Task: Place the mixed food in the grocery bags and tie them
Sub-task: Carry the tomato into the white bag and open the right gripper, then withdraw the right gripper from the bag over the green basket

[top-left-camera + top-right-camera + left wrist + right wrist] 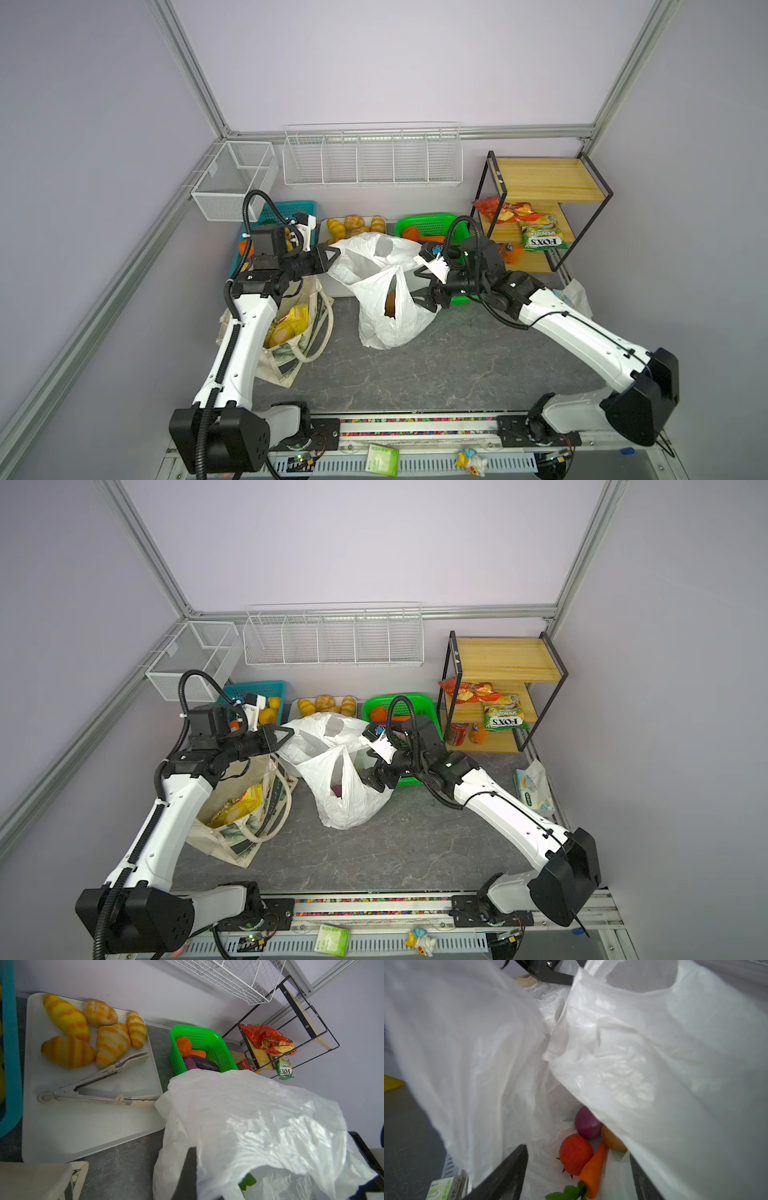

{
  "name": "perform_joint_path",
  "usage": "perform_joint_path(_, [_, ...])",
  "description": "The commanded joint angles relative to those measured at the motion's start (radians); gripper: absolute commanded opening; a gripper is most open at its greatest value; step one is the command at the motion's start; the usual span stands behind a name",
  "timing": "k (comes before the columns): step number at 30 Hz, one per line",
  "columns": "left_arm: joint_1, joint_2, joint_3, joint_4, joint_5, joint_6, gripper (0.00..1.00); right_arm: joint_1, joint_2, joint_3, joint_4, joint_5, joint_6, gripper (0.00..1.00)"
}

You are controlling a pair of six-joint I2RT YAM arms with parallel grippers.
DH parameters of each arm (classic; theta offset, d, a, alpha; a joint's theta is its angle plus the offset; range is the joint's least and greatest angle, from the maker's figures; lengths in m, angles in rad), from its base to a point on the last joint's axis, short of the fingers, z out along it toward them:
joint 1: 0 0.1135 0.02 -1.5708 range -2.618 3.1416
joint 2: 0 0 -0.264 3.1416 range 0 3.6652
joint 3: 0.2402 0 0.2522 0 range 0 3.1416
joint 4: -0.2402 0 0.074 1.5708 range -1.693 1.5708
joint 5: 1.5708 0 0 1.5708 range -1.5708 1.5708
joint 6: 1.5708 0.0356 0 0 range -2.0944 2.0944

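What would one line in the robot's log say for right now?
left gripper: shut on white plastic bag | right gripper: open at its mouth | inside: tomato, carrot, onion | tied: no

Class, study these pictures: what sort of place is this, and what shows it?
Most likely a robot test cell dressed as a mock grocery corner, not a real shop. It shows in the aluminium frame round bare walls, the shelf of snack packets and the tray of toy croissants.

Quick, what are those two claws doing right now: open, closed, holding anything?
Left gripper: closed, pinching the edge of the white plastic bag.
Right gripper: open at the bag's mouth, gripping nothing.
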Motion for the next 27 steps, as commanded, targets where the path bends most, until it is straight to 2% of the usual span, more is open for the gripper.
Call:
perform_joint_path(1, [0.0,-0.02,-0.01,0.013,0.01,-0.005,0.0,0.008,-0.05,-0.015,0.017,-0.159,-0.071,0.78])
perform_joint_path(7, [0.0,-0.02,-0.01,0.013,0.01,-0.006,0.0,0.001,-0.069,0.035,-0.053,-0.328,-0.098,0.77])
perform_joint_path(12, [0.0,-0.021,-0.011,0.017,0.016,-0.009,0.0,-0.022,-0.068,0.046,0.01,-0.509,-0.016,0.78])
perform_joint_path(15, [-0.002,-0.022,-0.011,0.017,0.015,-0.01,0.0,-0.026,-0.079,0.049,0.033,-0.552,0.015,0.78])
perform_joint_path(19, [-0.002,-0.022,-0.011,0.02,0.019,-0.012,0.0,-0.027,-0.065,0.073,0.022,-0.424,0.091,0.78])
perform_joint_path(21, [-0.002,-0.026,-0.012,0.02,0.016,-0.012,0.0,-0.027,-0.039,0.092,-0.021,-0.417,0.103,0.78])
perform_joint_path(24, [-0.002,-0.034,-0.011,0.017,-0.021,-0.013,0.0,-0.029,0.021,0.118,-0.048,-0.499,0.183,0.78])
perform_joint_path(25, [-0.002,-0.038,-0.01,0.012,-0.043,-0.015,0.0,-0.026,0.042,0.131,-0.071,-0.542,0.19,0.77])
perform_joint_path(27, [-0.002,-0.043,-0.008,0.009,-0.08,-0.025,0.0,-0.014,0.06,0.136,-0.116,-0.557,0.185,0.76])
